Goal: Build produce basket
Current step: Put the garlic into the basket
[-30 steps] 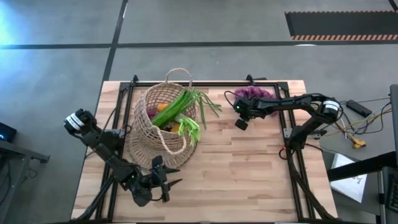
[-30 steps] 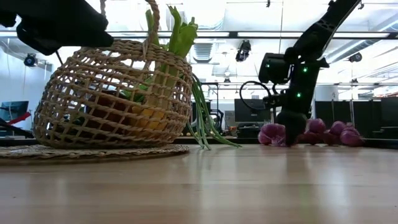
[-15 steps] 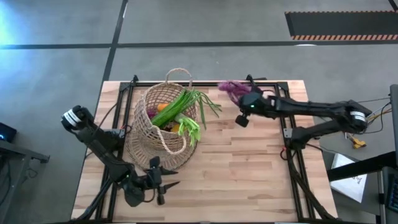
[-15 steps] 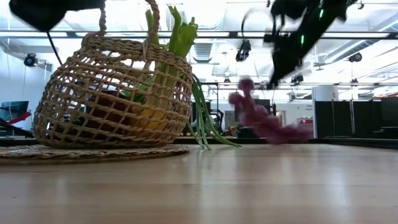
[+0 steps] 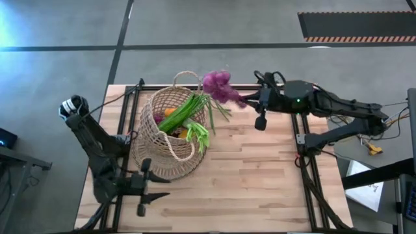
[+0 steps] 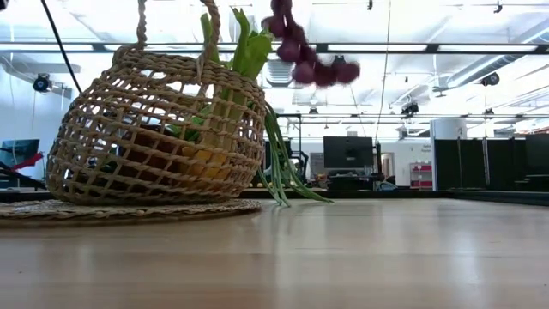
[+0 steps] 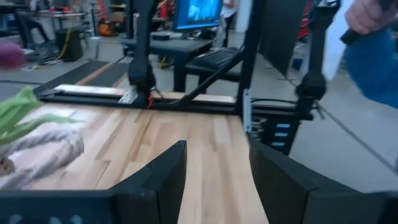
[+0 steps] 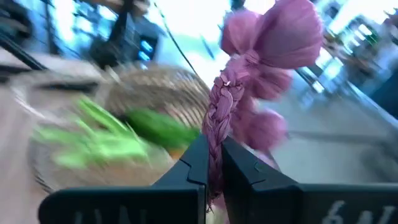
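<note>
1. Left gripper point(image 5: 144, 195) spread, empty, at table's point(image 5: 260, 182) near edge.
2. Wicker basket point(image 5: 168, 133) mid-table holds leek point(image 5: 185, 112); low view alone shows it tilted.
3. Right gripper point(image 5: 250, 101) pinches purple onion string point(image 5: 220, 86) aloft, beside far basket rim; wrist view alone shows the braid clamped.

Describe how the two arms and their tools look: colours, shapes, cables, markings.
Both arms are dark, jointed tubes. The left arm ends in a pale round joint cap at its elbow; thin black cables run along it. The left tool has two broad, flat black fingers. The right arm shows a green light near its wrist; the right tool has matching black fingers.
</note>
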